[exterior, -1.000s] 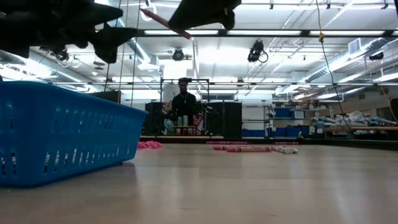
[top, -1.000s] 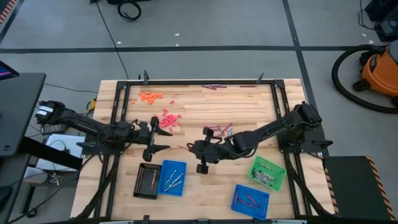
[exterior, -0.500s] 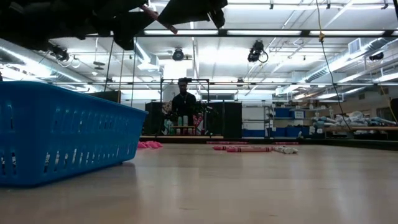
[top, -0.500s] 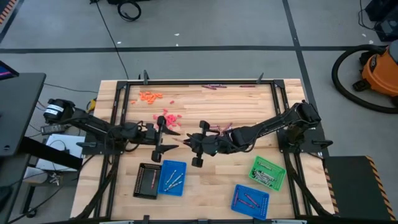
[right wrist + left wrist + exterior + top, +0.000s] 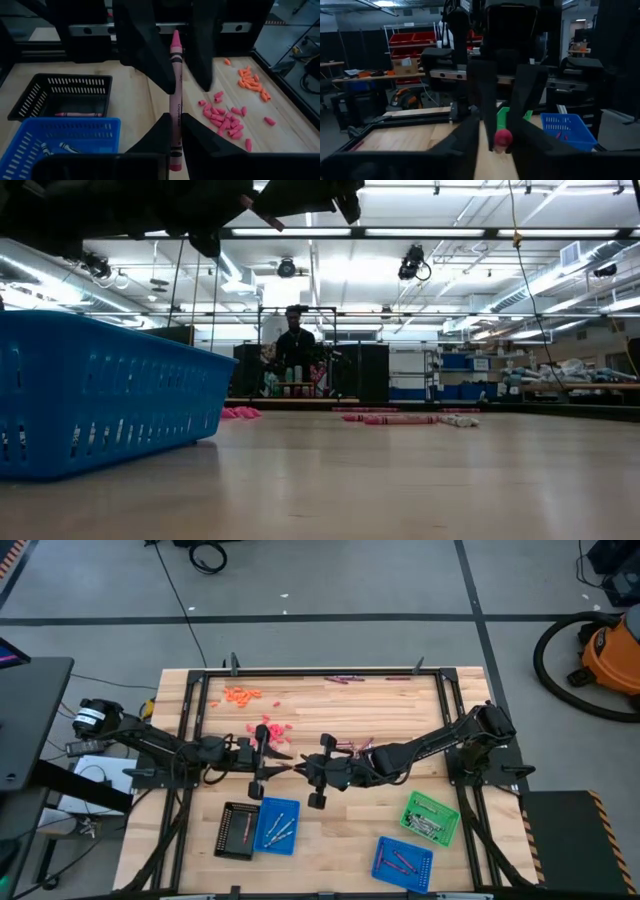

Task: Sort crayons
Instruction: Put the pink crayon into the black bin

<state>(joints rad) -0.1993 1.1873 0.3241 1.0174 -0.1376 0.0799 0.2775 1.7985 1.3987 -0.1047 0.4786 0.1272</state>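
- My right pincer (image 5: 176, 122) is closed on a pink crayon (image 5: 176, 95) and grips its lower part. It holds the crayon in the air above the middle of the table (image 5: 330, 710).
- The crayon points straight away from this pincer, toward 9 o'clock in the high view, and its sharp end reaches into my left pincer (image 5: 177, 75).
- The 2 pincers meet nose to nose. My left pincer comes in from 9 o'clock and my right pincer from 3 o'clock.
- I cannot tell if my left pincer already presses the crayon or only stands around it.
- In the left wrist view I see the round pink end of the crayon just in front of this pincer.
- The paper label along the crayon carries dark writing. It seems to read "Crayola", and the smaller print I cannot read.
- Short pink pieces (image 5: 225, 117) lie on the table at 11 o'clock from the meeting point, and orange pieces (image 5: 250, 80) lie farther away in the same direction.
- A black tray (image 5: 30, 95) with 1 pink crayon inside and a blue tray (image 5: 60, 125) stand at 7 o'clock.
- A green tray (image 5: 430, 817) stands at 4 o'clock.
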